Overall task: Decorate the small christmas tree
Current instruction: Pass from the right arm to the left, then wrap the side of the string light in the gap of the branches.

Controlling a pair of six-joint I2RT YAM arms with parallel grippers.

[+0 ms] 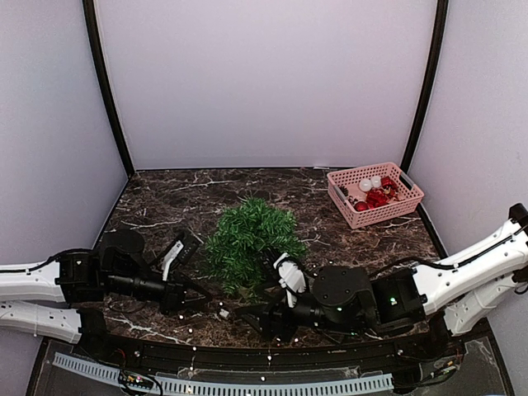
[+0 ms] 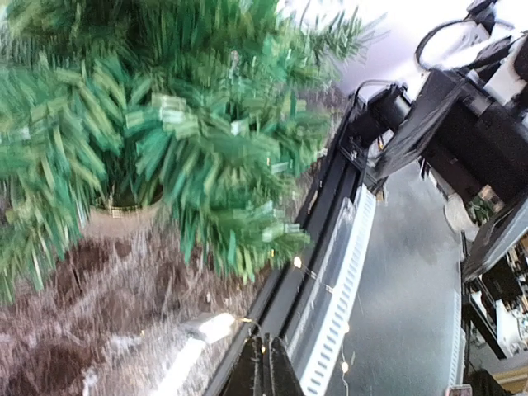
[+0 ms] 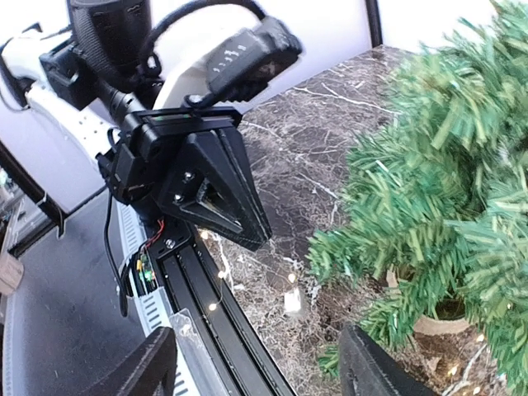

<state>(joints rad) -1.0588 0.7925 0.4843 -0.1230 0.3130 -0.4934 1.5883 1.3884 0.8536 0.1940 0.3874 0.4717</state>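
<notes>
The small christmas tree (image 1: 250, 242) stands mid-table, bushy and dark green, in a tan pot (image 2: 124, 219). A thin light string (image 1: 239, 353) with tiny lit bulbs runs along the front rail to a small white box (image 1: 223, 313) hanging from my left gripper. My left gripper (image 1: 200, 302) lies low at the tree's front left. In the left wrist view it (image 2: 266, 367) is shut on the light string's wire, with a lit bulb between the jaws. Just front right of the tree, my right gripper (image 1: 260, 320) is open and holds nothing. Its fingers (image 3: 379, 367) are just right of the white box (image 3: 292, 301).
A pink basket (image 1: 381, 215) of red and white ornaments (image 1: 378, 198) sits at the back right. The black front rail (image 3: 214, 322) runs just below both grippers. Dark marble table, walls on three sides.
</notes>
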